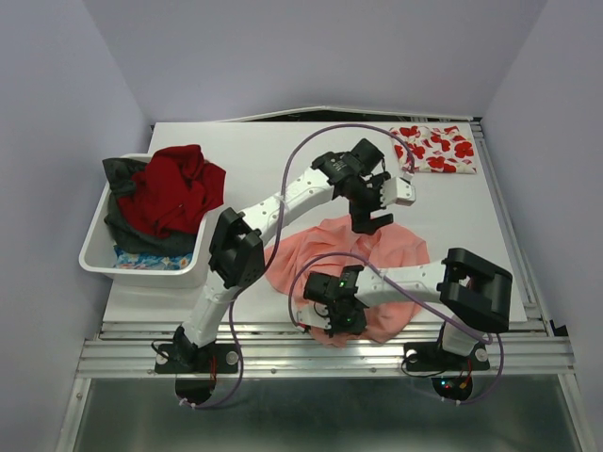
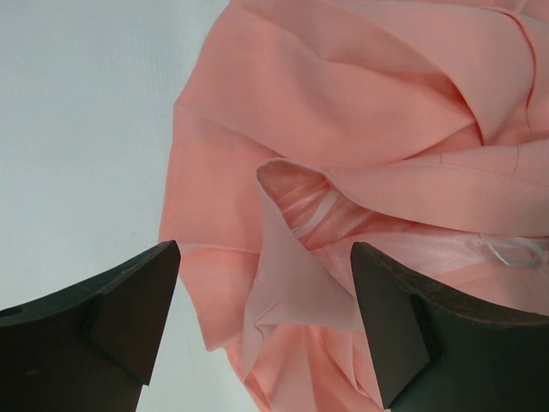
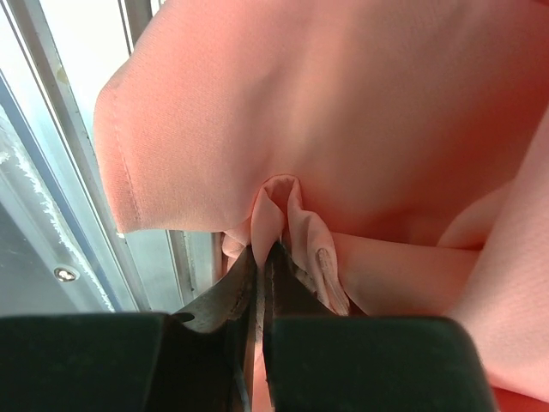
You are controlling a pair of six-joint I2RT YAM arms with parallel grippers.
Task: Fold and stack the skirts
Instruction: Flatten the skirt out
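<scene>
A salmon-pink skirt (image 1: pixel 377 250) lies crumpled on the white table, near the front edge. My right gripper (image 1: pixel 341 318) is at its near-left hem, shut on a pinched fold of the pink cloth (image 3: pixel 283 202); in the right wrist view the right gripper (image 3: pixel 264 251) has its jaws pressed together on that fold. My left gripper (image 1: pixel 375 215) hovers over the skirt's far edge. In the left wrist view the left gripper (image 2: pixel 264 257) is open, its dark fingers (image 2: pixel 129 318) wide apart above the pink skirt (image 2: pixel 343 103), holding nothing. A white skirt with red flowers (image 1: pixel 435 149) lies folded flat at the back right.
A white bin (image 1: pixel 99 250) at the left holds a red garment (image 1: pixel 174 188), dark cloth and a blue patterned piece. Metal rails (image 1: pixel 320 348) run along the table's near edge, just below the right gripper. Purple cables loop over both arms.
</scene>
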